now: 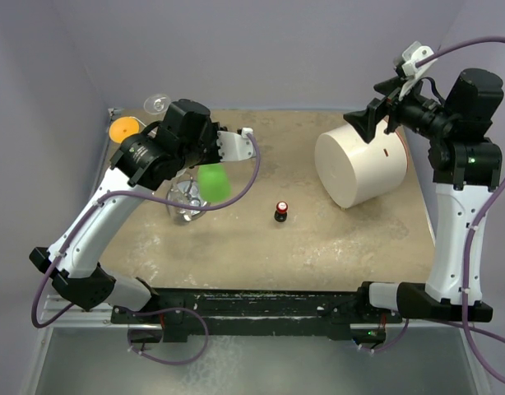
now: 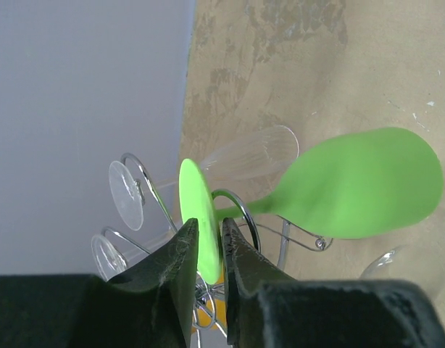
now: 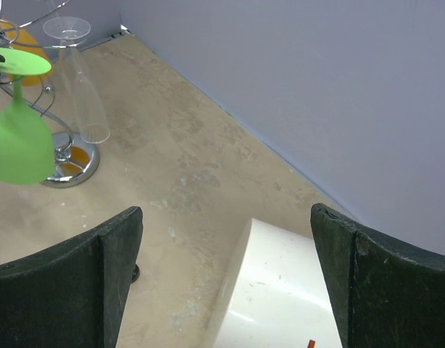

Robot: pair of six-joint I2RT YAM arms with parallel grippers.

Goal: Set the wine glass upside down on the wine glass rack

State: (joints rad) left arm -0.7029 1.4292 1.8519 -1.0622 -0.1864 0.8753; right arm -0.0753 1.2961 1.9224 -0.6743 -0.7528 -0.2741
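A green wine glass (image 1: 213,182) hangs bowl down at the silver wine glass rack (image 1: 187,206). My left gripper (image 2: 206,246) is shut on the glass's flat green foot (image 2: 196,210); the stem passes through a curled wire arm (image 2: 240,210) and the bowl (image 2: 360,185) lies beyond. In the right wrist view the green glass (image 3: 18,141) hangs above the rack's shiny disc base (image 3: 70,163). Clear glasses (image 2: 125,194) hang on other arms. My right gripper (image 3: 226,275) is open and empty, high above the white cylinder (image 3: 280,297).
A big white cylinder (image 1: 361,167) lies on its side at the right of the table. A small black and red object (image 1: 280,212) stands mid-table. An orange disc (image 1: 124,128) and a clear glass foot (image 1: 157,103) show at the back left corner. Grey walls enclose the table.
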